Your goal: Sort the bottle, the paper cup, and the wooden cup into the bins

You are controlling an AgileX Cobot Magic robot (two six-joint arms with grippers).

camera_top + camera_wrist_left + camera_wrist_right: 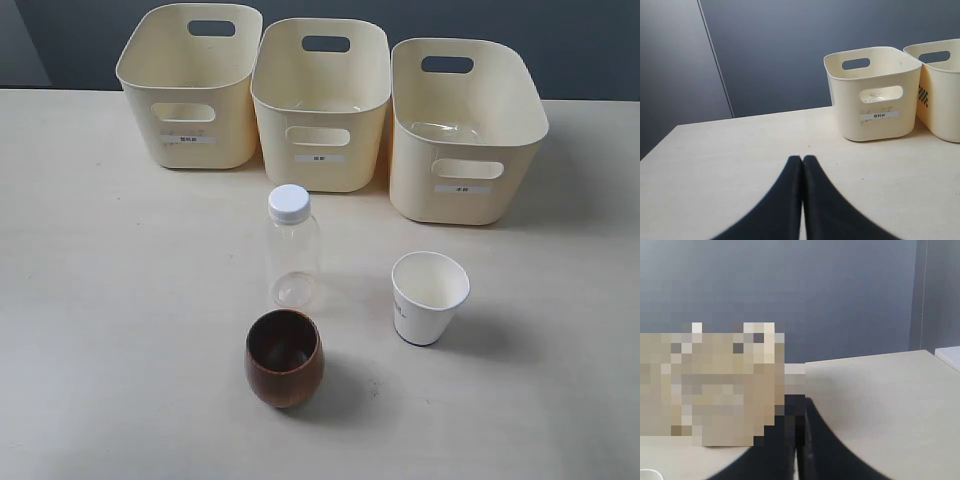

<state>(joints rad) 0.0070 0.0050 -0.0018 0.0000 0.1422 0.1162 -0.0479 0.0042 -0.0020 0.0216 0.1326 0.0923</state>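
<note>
The clear bottle [292,247] with a white cap stands upright at the table's middle. In front of it sits the dark brown wooden cup [284,357]. The white paper cup [428,297] stands to their right. Three cream-yellow bins line the back: left bin [190,85], middle bin [320,103], right bin [464,130]. Neither gripper shows in the exterior view. My left gripper [802,159] is shut and empty over bare table, with the left bin [875,95] ahead of it. My right gripper [802,402] is shut, part of its view blocked by pixelation.
A dark blue-grey wall [590,45] runs behind the bins. The pale table [100,300] stretches wide to the left and right of the objects. A second bin's edge [940,85] shows in the left wrist view.
</note>
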